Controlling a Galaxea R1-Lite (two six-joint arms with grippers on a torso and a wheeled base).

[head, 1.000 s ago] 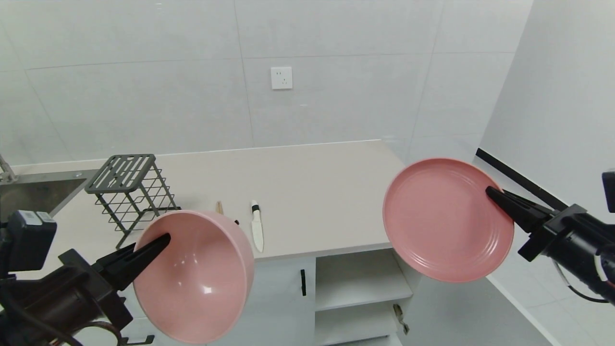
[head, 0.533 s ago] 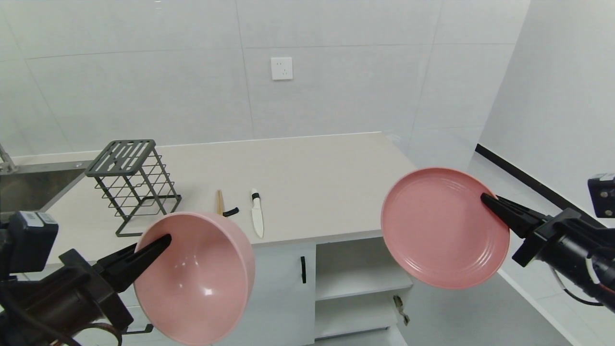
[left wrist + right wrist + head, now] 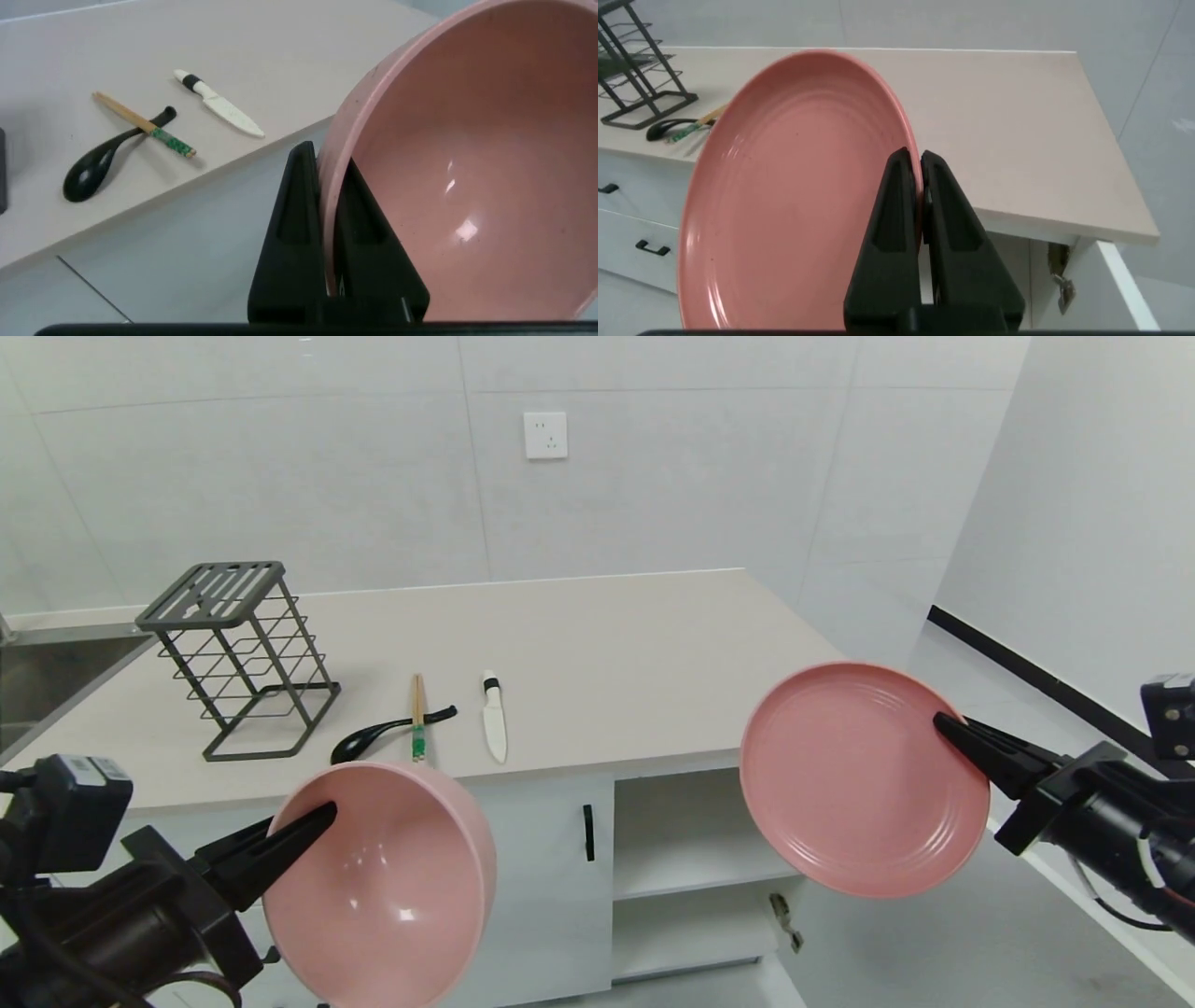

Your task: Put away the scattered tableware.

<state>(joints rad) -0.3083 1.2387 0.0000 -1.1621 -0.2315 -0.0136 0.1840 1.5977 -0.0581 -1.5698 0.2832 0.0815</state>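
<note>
My left gripper [image 3: 313, 819] [image 3: 324, 201] is shut on the rim of a pink bowl [image 3: 387, 882] [image 3: 467, 159], held tilted in the air in front of the counter's front edge. To the right, my right gripper [image 3: 945, 723] [image 3: 918, 182] is shut on the rim of a pink plate [image 3: 859, 779] [image 3: 785, 196], held on edge beside the open cabinet. On the counter [image 3: 597, 653] lie a black spoon [image 3: 369, 737] [image 3: 98, 168], a pair of chopsticks [image 3: 417, 717] [image 3: 145, 124] across its handle, and a white knife [image 3: 492, 728] [image 3: 222, 104].
A dark wire rack [image 3: 238, 653] [image 3: 631, 65] stands on the counter's left part, with a sink [image 3: 47, 667] beyond it. Under the counter an open cabinet [image 3: 691, 859] shows two shelves, and its door [image 3: 1130, 289] hangs open. A closed door with a black handle [image 3: 588, 832] is left of it.
The head view has shifted, so the counter sits higher in it and the spoon now shows. Both grippers keep their hold on bowl and plate, in much the same place.
</note>
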